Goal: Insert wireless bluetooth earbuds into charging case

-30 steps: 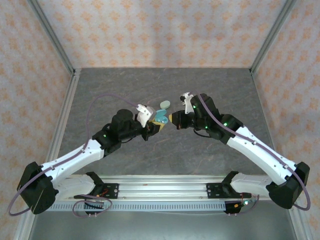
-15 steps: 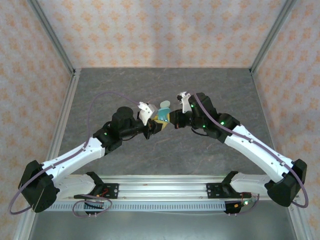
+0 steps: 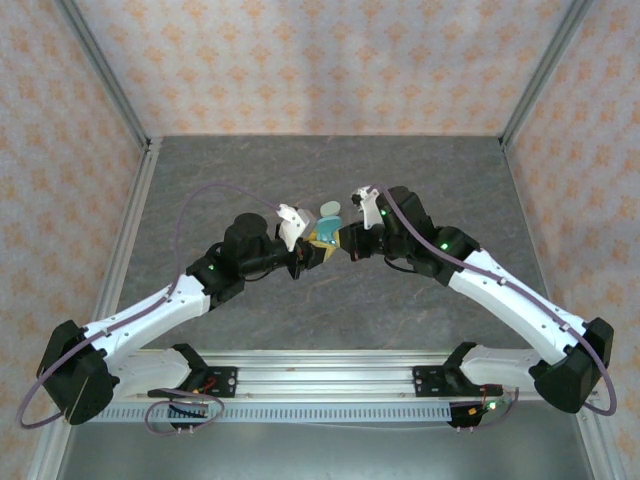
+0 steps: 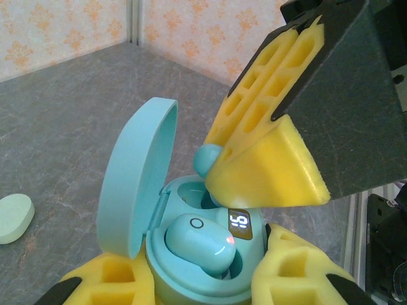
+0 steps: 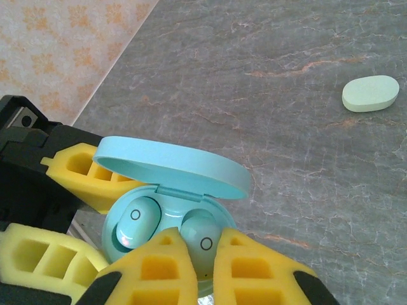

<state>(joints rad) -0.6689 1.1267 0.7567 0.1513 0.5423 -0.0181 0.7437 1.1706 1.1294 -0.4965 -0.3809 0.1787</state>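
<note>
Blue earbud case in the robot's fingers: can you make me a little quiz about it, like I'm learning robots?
1. True or false: the hinged lid of the pale blue oval plastic charging case is shut.
2. How many rounded earbuds sit in the case with no gripper on them? A) none B) one C) two
3. Fill in: the right gripper pinches the second pale blue earbud over its slot, while the ___ gripper holds the case.

Key: 1 false, the lid stands open. 2 B, the seated earbud. 3 left gripper.
</note>
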